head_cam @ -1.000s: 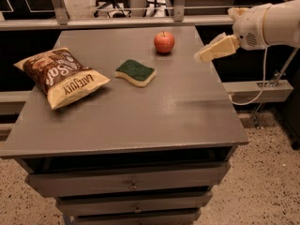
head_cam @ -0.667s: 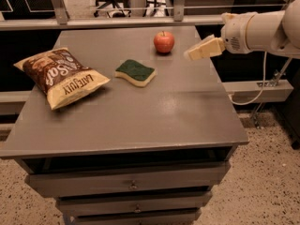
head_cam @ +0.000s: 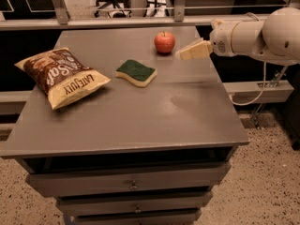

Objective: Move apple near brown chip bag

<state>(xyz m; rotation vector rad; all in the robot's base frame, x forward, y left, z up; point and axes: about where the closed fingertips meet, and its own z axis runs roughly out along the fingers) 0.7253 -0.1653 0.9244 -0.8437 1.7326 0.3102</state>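
A small red-orange apple (head_cam: 164,41) stands upright near the far edge of the grey table (head_cam: 140,121), right of centre. The brown chip bag (head_cam: 62,76), dark brown with white script and a cream-yellow end, lies at the left side of the table. My gripper (head_cam: 186,52), cream-coloured, reaches in from the right on a white arm and hangs just right of the apple, a little apart from it and above the table. It holds nothing.
A green-and-yellow sponge (head_cam: 136,72) lies between the apple and the bag. The table top sits over drawers (head_cam: 133,185). A rail and metal posts (head_cam: 57,3) run behind the far edge. A cable (head_cam: 255,95) hangs at the right.
My gripper has moved left, from over the table's right edge to just beside the apple. The apple, sponge and bag have not moved.
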